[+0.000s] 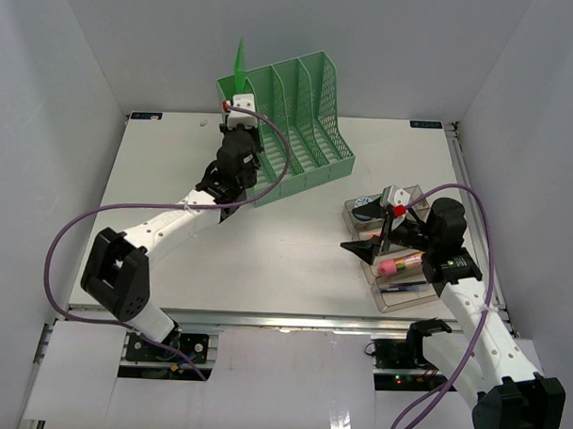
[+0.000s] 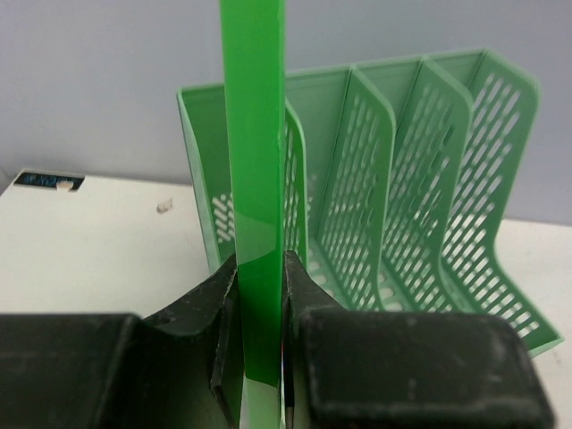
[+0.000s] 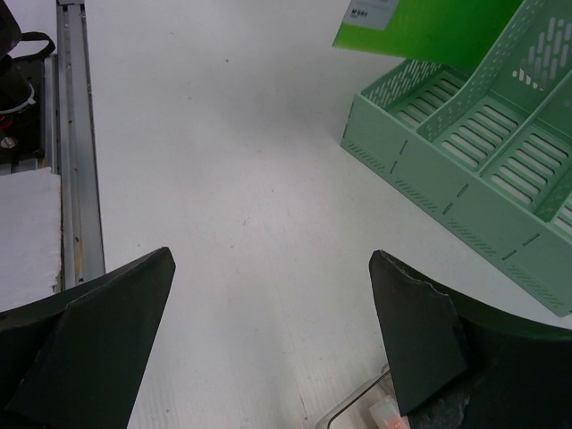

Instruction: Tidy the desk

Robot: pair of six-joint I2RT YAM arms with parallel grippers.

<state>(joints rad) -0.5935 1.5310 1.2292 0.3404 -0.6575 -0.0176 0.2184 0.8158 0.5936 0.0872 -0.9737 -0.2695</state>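
My left gripper (image 2: 259, 290): clamped on green folder (image 2: 254, 134), lower edge.
Folder: thin, light, probably bendy.
My right gripper (image 3: 273, 331): wide, empty.

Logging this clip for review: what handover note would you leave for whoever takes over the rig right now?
Left hand: shut on the green folder, held edge-up above the left end of the file rack.
Right hand: open, empty, above the desk by the clear tray.
Done: small items sit in the tray.
Left: lower the folder into a slot, release.
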